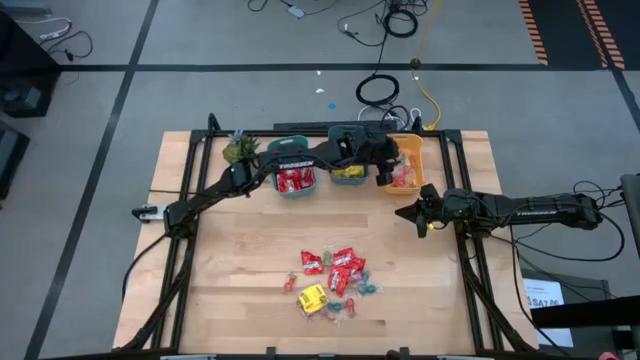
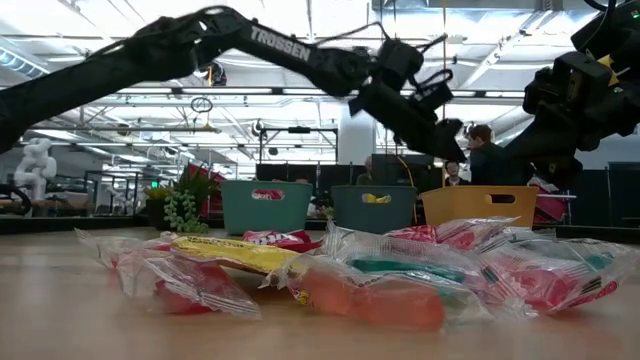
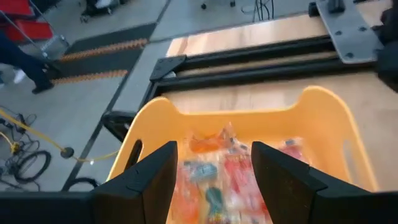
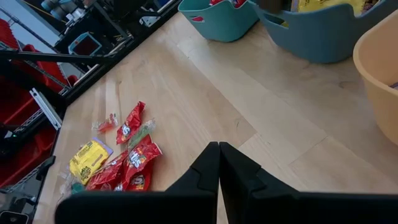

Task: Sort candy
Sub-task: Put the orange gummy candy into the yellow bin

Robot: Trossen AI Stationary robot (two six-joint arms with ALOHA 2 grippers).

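The loose candy [image 1: 335, 280] lies in a pile on the near middle of the table: red packets, a yellow packet and small twist-wrapped pieces, also seen in the low view [image 2: 350, 270] and the right wrist view [image 4: 121, 163]. My left gripper [image 1: 390, 172] hangs open above the orange bin [image 1: 410, 160] at the far edge. Its fingers [image 3: 155, 177] stand apart over the wrapped sweets [image 3: 217, 168] inside and hold nothing. My right gripper [image 1: 405, 212] is shut and empty, just near of the orange bin, and points toward the table's left [image 4: 219, 163].
Two teal bins stand left of the orange one at the far edge: one [image 1: 295, 180] holds red packets, the other [image 1: 348, 172] yellow ones. A small green plant [image 1: 238, 148] sits at the far left. Bare wood [image 4: 249, 106] lies between the bins and the pile.
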